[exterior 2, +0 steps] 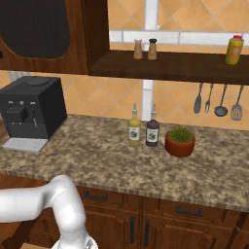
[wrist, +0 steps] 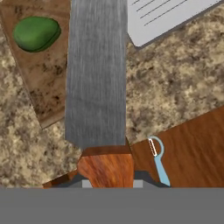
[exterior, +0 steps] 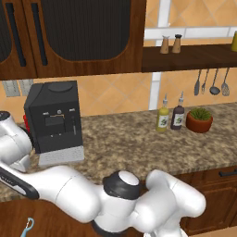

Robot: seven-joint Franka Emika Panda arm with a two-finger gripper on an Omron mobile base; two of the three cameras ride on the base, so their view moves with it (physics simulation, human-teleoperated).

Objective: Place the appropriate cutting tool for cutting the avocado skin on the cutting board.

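Already the knife (wrist: pixel 97 87) fills the middle of the hand view, its broad grey blade pointing away from the camera and its orange-brown handle at the bottom, between the dark tips of the end effector (wrist: pixel 107 181). The fingers appear to be clamped on the handle, though the grip point itself sits at the picture's edge and is hard to confirm. The knife hangs above the tabletop (wrist: pixel 175 87), not resting on anything.

Below and to the blade's left lies the board (wrist: pixel 41 74), brown wood, with the avocado (wrist: pixel 36 33) sitting near its far corner. The blade's left side overlaps the board's edge in this view. A blue-handled peeler (wrist: pixel 157 159) lies on a separate wooden surface near the handle, apart from the board. The coffee machine's (exterior: pixel 53 115) grey tray reaches in at the top right of the hand view.

Judging by its look, the knife is stiff, light and blade-heavy toward the front. The smooth handle is the safe place to hold; the thin blade would slip and offers no flat grip.
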